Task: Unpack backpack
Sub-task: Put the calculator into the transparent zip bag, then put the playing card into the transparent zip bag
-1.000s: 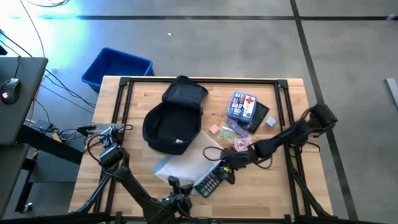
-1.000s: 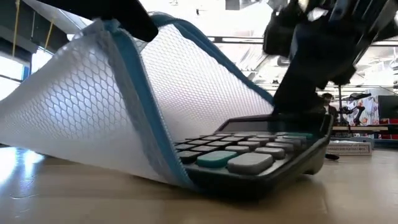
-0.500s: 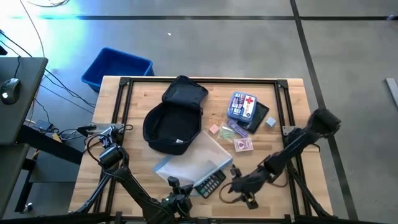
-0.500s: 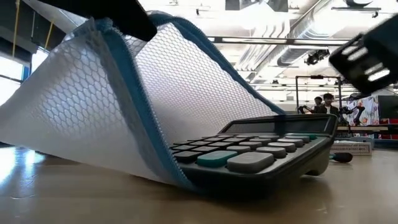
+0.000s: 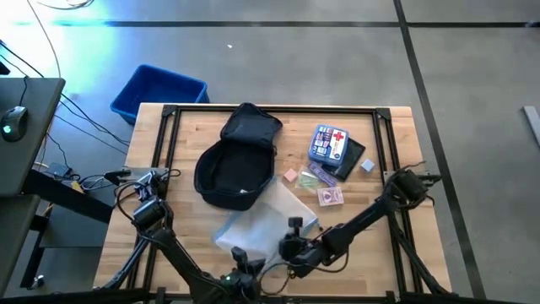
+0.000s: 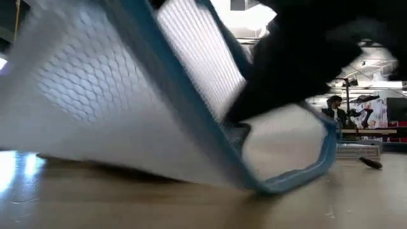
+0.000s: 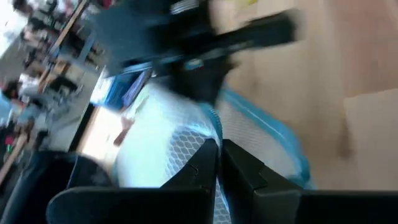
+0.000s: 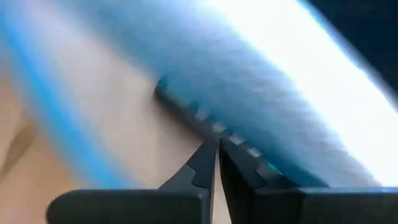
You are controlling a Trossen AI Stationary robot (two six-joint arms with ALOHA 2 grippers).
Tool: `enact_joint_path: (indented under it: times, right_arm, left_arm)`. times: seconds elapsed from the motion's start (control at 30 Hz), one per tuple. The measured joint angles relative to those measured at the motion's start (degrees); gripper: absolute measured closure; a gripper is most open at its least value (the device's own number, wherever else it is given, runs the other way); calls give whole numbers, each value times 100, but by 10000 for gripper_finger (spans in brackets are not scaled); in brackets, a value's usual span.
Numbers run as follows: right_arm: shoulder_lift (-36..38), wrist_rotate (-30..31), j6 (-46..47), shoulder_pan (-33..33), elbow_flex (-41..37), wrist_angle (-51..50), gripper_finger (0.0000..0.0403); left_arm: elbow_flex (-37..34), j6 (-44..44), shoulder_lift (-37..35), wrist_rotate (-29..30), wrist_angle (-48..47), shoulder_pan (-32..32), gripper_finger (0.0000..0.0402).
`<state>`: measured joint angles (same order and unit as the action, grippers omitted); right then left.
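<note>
Tabletop [image 5: 186, 245] — backpack [image 5: 232, 165] (open) well behind right end effector [image 5: 291, 251].

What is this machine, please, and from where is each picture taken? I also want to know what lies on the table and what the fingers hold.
It is a robot with two dark arms at a wooden table. One camera looks straight down, one sits at table-top height, and one rides on each wrist. On the table lie an open backpack, a first-aid kit, some small packets and a white mesh pouch. The left gripper is shut on the mesh pouch. The right gripper is shut at the pouch's zip; whether it grips it is unclear.
</note>
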<state>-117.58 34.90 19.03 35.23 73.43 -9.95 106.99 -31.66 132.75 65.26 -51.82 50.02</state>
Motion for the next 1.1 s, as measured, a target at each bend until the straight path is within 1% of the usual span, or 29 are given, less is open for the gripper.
enact_joint_path:
  times: [0.03,0.1,0.2,0.33,0.47,0.57,0.63,0.73,0.9,1.0,1.1]
  right_arm:
    - [0,-8,-6,-2,50,-28,389]
    - [2,-263,-41,1,103,-117,384]
    - [4,-645,-130,115,111,-288,384]
    - [166,-576,-156,375,111,-826,390]
    - [363,-488,-438,662,120,-1141,391]
    - [365,-487,-524,815,105,-1201,391]
    - [313,-442,-605,846,106,-1068,391]
    - [119,-183,-605,707,102,-833,391]
    - [-169,-294,-701,182,105,-412,391]
    - [-311,-229,-453,-100,108,-327,391]
    - [-474,-17,-400,-266,118,-159,391]
  left_arm:
    - [1,159,0,12,114,16,401]
    - [1,375,0,58,218,42,401]
    - [1,426,0,58,200,42,401]
    - [1,433,0,-62,199,54,401]
    - [1,434,-2,-69,191,79,401]
    - [1,446,-2,-91,197,95,401]
    - [3,453,-2,-117,208,106,401]
    - [3,528,-2,-161,265,107,401]
    - [3,984,-23,-147,792,107,401]
    - [3,1385,-28,-186,1059,94,402]
    - [3,1411,-28,-311,1082,59,402]
